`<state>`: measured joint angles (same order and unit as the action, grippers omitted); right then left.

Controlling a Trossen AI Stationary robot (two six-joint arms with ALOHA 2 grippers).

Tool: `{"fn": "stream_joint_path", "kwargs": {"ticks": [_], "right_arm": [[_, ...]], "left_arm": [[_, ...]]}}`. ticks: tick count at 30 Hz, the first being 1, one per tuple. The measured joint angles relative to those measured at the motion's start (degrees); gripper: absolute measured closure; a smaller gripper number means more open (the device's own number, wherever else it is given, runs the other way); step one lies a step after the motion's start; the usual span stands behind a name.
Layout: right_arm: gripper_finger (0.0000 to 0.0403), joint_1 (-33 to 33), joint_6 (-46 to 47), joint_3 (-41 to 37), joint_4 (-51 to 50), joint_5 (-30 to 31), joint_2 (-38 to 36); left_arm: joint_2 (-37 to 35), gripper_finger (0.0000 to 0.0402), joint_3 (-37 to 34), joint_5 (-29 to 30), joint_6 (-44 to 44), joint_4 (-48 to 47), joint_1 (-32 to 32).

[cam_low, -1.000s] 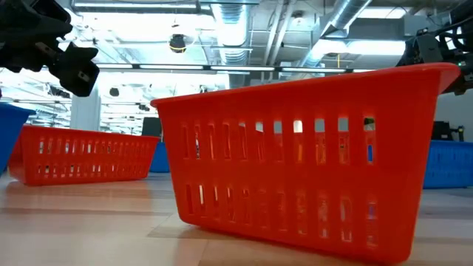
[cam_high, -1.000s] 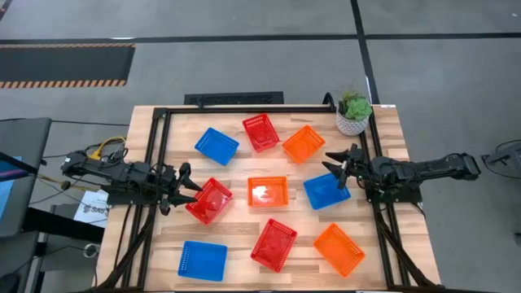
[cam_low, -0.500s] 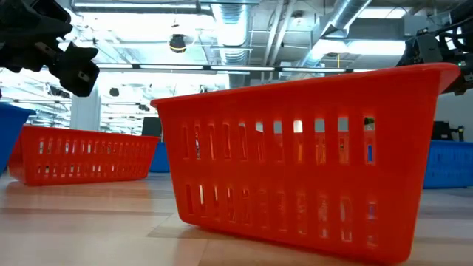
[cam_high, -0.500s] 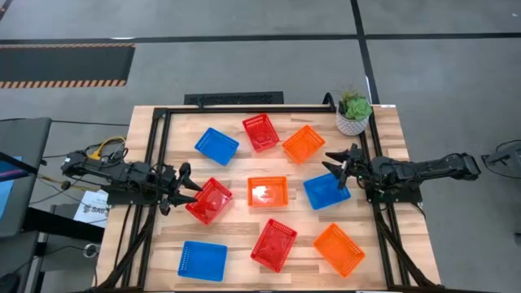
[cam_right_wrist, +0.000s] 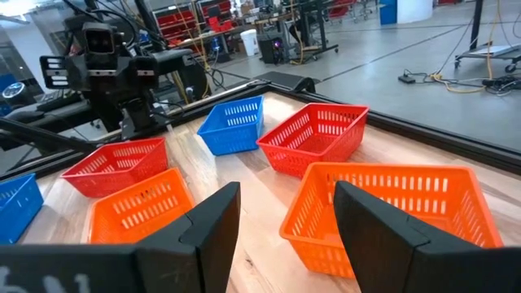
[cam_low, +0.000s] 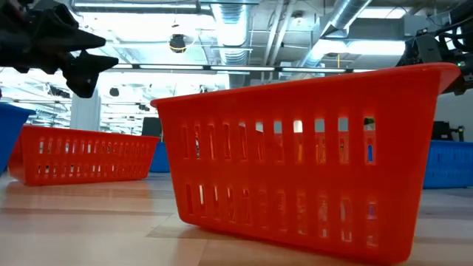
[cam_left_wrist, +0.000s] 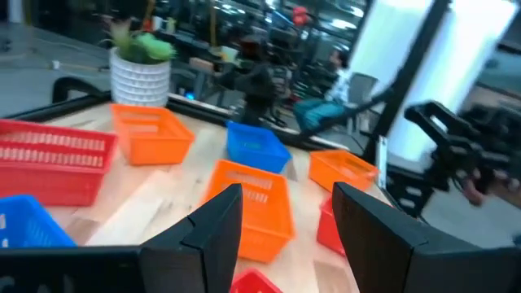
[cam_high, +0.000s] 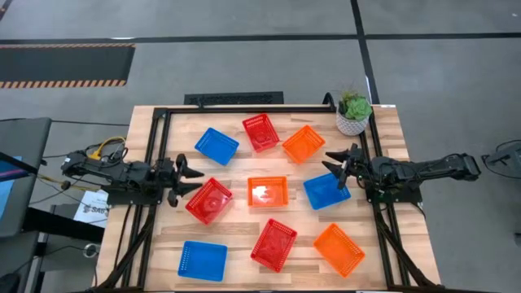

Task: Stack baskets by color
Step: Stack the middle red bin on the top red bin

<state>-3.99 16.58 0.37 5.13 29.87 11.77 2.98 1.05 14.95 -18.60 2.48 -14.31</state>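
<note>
Nine baskets lie unstacked across the tabletop (cam_high: 236, 236). The left gripper (cam_high: 189, 173), jaws parted and empty, is held beside a red basket (cam_high: 209, 200); the right gripper (cam_high: 335, 163), likewise parted and empty, by a blue basket (cam_high: 326, 190). A rim could be nudged away on approach.

Left gripper (cam_high: 192, 173) swung back off red basket (cam_high: 208, 200)
</note>
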Motion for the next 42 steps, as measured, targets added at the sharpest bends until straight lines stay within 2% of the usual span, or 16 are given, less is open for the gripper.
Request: {"fn": "stream_joint_path", "kwargs": {"ticks": [8, 12, 17, 24, 28, 31, 34, 37, 42], "right_arm": [[0.0179, 0.0, 2.8, 0.0, 0.6, 0.0, 0.0], [0.0179, 0.1, 5.9, 0.0, 0.9, 0.6, 0.0], [0.0179, 0.1, 9.0, 0.0, 1.0, 0.9, 0.0], [0.0179, 0.1, 16.5, 0.0, -0.1, 0.8, 0.0], [0.0179, 0.1, 16.4, 1.0, 1.1, 0.6, -0.1], [0.0179, 0.0, 12.4, 5.8, 1.1, 0.1, 0.1], [0.0179, 0.0, 7.3, 12.9, -2.6, 0.0, 1.6], [0.0179, 0.0, 4.6, 21.7, -11.0, 2.2, 5.4], [0.0179, 0.1, 7.8, 36.2, -30.8, 7.5, 16.1]], "left_arm": [[0.0, 0.0222, -0.2, 1.7, -8.9, 2.5, 0.0], [0.0, 0.0222, -0.2, 7.3, -7.7, 3.3, 0.0], [0.0, 0.0222, -0.3, 15.5, -7.6, 8.9, 0.0], [0.0, 0.0222, -0.2, 16.4, -6.6, 11.4, 0.0], [0.0, 0.0222, -0.1, 17.0, -6.5, 13.2, 0.0], [0.0, 0.0222, 0.8, 17.1, -7.0, 16.5, 0.0], [0.0, 0.0222, 4.6, 17.0, -6.0, 14.7, 0.0], [1.0, 0.0222, 10.9, 17.8, -5.0, 9.2, 0.0], [6.9, 0.0222, 23.6, 23.0, -5.3, -4.7, 0.0]]}}
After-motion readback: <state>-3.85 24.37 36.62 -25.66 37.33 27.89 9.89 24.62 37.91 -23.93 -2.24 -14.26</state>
